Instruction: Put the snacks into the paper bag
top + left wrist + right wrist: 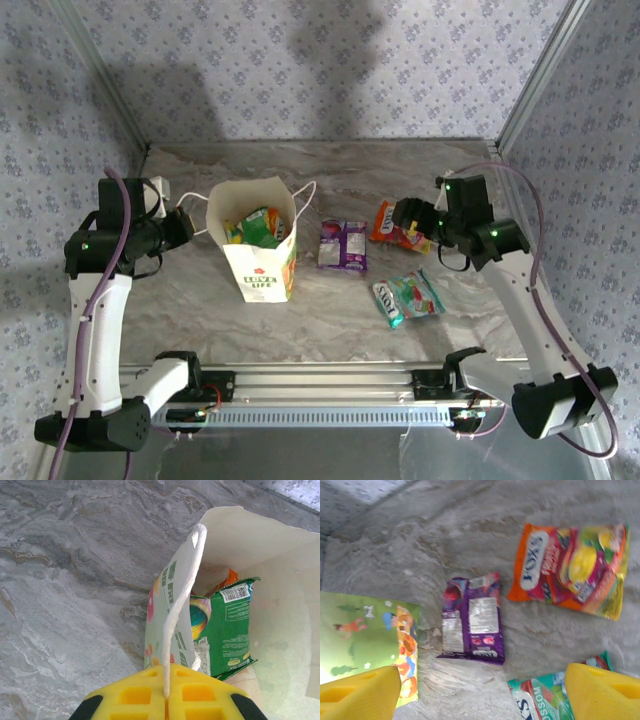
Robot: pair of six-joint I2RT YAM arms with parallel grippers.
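Nearest me on the marble worktop (190, 300), a teal-green packet (408, 299) lies flat, right of centre. To its left the paper bag (258, 262) stands upright with its mouth open. Inside it a bright green packet (225, 625) leans on end, with the orange corner (228, 578) of another packet poking up behind it. Just right of the bag, not touching it, a purple packet (343, 245) lies flat. Farther right lies an orange packet (570, 570), and my right hand (407, 214) hangs above it, fingers spread wide and holding nothing. At the bag's left side, my left hand (166, 695) is pressed together, pinching the bag's white cord handle (182, 600).
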